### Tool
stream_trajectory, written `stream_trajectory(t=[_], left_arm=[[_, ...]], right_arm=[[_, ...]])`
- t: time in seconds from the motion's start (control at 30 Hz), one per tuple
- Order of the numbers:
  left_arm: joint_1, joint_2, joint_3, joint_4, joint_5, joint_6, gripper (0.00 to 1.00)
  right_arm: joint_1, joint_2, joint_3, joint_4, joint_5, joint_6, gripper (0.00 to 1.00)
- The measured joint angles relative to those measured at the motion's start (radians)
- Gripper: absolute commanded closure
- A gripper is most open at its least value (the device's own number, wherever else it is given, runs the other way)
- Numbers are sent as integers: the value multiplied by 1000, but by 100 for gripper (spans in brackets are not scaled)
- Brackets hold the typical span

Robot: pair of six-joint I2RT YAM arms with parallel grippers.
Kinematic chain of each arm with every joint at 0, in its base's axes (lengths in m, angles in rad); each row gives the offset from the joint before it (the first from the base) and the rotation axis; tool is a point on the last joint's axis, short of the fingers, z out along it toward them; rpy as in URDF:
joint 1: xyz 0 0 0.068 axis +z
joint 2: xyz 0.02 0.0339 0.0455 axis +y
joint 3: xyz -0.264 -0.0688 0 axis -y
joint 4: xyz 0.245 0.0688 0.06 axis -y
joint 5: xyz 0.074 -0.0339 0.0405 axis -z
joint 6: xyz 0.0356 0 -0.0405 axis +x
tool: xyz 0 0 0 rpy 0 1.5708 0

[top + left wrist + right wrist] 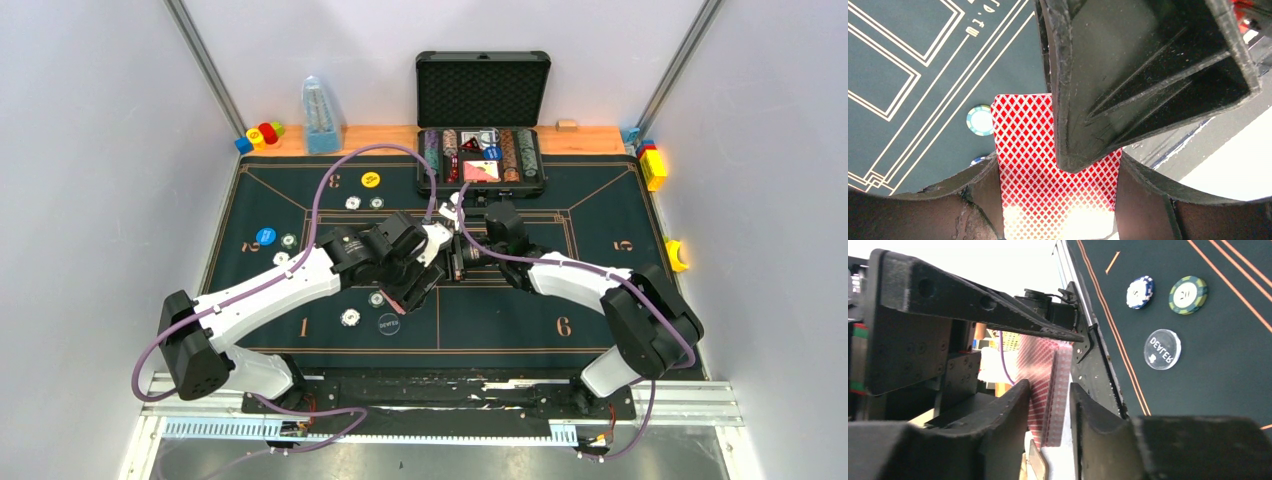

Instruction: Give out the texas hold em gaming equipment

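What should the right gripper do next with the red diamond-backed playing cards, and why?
Probably close fully on the top card and draw it off. The left gripper clamps the red diamond-backed playing cards, and the right gripper straddles their edge without clearly pinching yet.

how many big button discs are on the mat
3: yellow disc left of the case, blue disc near the mat's left edge, dealer disc near the front. Others may be hidden.
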Motion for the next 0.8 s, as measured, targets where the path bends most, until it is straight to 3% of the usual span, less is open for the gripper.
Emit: stream_trajectory(t=[0.1,0.3,0.37,0.53,0.8], left_arm=[[0,0,0,-6,-1,3,100],[0,0,0,-10,-3,5,100],[0,0,0,-13,-3,6,100],[0,0,0,-12,-1,6,100],[0,0,0,-20,-1,6,100]], right_arm=[[0,0,0,29,-17,24,79],[0,5,-2,45,-31,69,79],[0,8,-3,50,-33,80,76],[0,10,-3,32,-29,72,55],[0,10,5,-47,-7,26,58]])
